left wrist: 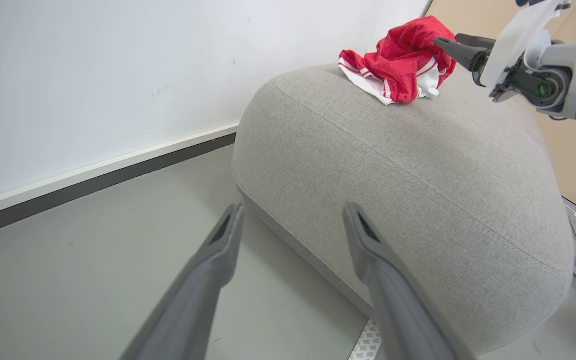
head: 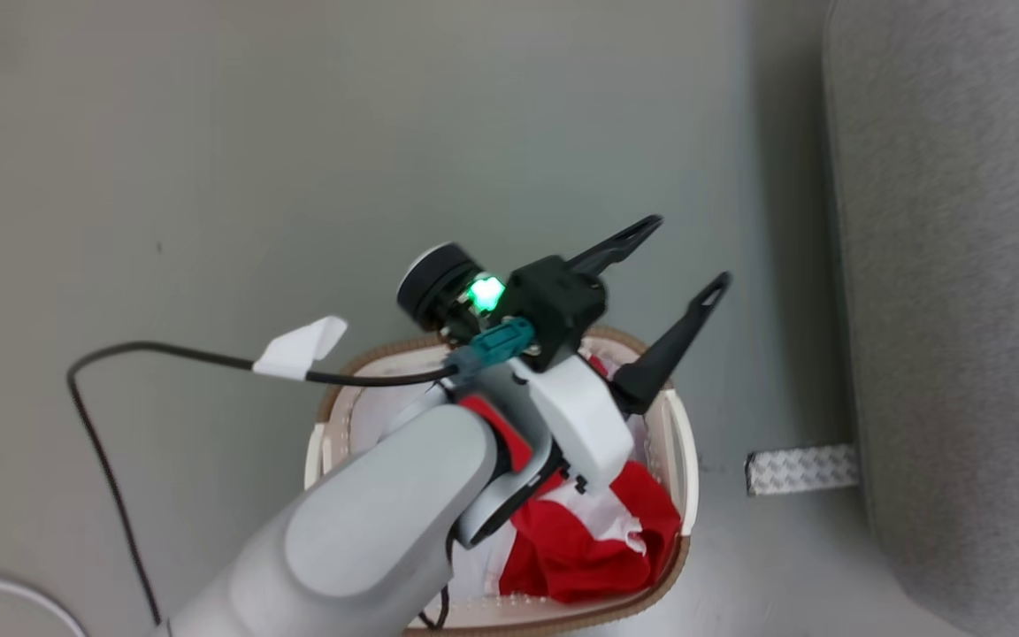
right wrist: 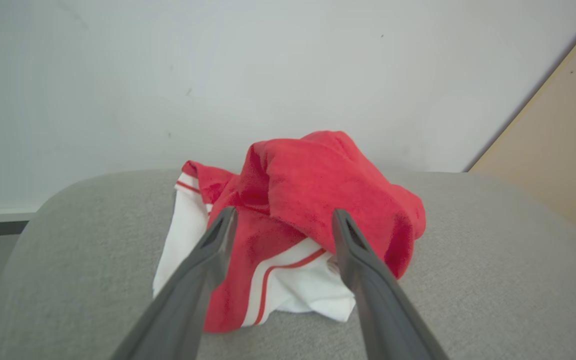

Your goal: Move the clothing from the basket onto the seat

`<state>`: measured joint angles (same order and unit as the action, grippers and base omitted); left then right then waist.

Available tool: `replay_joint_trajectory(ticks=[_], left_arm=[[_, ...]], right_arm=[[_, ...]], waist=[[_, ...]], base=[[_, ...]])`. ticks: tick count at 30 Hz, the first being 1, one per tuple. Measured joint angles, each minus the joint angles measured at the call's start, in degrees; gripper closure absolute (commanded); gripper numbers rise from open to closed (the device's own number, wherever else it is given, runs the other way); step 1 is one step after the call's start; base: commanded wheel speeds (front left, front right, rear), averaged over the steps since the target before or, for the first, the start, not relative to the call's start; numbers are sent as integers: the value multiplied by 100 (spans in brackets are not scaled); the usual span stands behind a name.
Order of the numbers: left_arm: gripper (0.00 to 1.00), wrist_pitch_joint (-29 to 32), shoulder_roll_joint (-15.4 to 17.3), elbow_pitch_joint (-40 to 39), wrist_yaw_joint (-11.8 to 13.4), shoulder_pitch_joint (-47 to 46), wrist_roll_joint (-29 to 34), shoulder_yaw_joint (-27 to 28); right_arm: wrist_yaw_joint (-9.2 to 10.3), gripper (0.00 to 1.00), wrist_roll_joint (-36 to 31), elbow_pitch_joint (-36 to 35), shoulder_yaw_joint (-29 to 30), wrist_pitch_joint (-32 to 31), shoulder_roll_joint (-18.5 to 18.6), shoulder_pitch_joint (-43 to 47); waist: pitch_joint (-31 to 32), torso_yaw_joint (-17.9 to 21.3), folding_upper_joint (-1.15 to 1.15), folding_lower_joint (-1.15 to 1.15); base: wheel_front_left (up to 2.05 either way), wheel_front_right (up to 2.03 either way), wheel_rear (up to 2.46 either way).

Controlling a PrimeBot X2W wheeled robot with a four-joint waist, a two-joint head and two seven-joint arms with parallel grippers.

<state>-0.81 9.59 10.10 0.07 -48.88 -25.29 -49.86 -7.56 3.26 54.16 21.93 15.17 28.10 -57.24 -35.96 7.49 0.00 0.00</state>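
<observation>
A smooth grey floor (head: 297, 133) runs up to a plain white wall (left wrist: 93, 75) with a dark skirting strip, and a beige panel (right wrist: 558, 150) leans in at one side. On the floor stands the oval cream-white plastic laundry basket (head: 685, 469) with perforated sides and a brown woven-look rim. Beside it, to the robot's right, is the large light grey fabric sofa (left wrist: 418, 165) with rounded edges. A short strip of patterned silver tape (head: 801, 469) lies on the floor at the sofa's foot.

A bright red soft garment with white panels and red-striped trim (right wrist: 318, 190) lies crumpled in a heap on top of the sofa, close to the wall end. The right hand (right wrist: 284, 214) is level with it, released: its two dark fingers stand apart on either side of the heap's near edge, gripping nothing. Whether they touch the cloth, I cannot tell.

A second red and white garment (head: 580, 557) lies bunched inside the basket, against its right wall. The left hand (head: 689, 251) hovers over the basket's far rim, spread wide and empty, pointing toward the sofa. A black cable with a white tag (head: 302, 349) trails from its wrist.
</observation>
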Motion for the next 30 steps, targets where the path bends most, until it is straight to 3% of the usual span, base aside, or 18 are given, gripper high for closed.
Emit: replay_joint_trajectory(ticks=[3, 10, 17, 24, 30], left_arm=[[0, -159, 18, 120, 34, 187, -105, 67], [0, -600, 52, 318, 259, 841, -450, 289], [0, -1100, 226, 626, 647, 1691, -683, 573], [0, -1388, 510, 811, 1005, 2682, -810, 1031], [0, -1430, 701, 723, 1109, 3461, -769, 1800]], right_arm=[[0, 0, 2, -547, -126, -3, -377, 623], [0, 0, 146, -2198, -291, 0, -873, 2127], [0, 0, 468, -3457, -549, 1, -1478, 3574], [0, 0, 592, -4095, -961, 1, -1969, 4719], [0, 0, 278, -4174, -1104, 1, -2328, 5425]], waist=[[300, 33, 0, 0], [1154, 41, 0, -1], [2027, -124, 0, -2], [2805, -361, 0, -2], [3298, -530, 0, -2]], base=[[0, 0, 0], [0, 0, 0], [0, 0, 0], [0, 0, 0], [0, 0, 0]])
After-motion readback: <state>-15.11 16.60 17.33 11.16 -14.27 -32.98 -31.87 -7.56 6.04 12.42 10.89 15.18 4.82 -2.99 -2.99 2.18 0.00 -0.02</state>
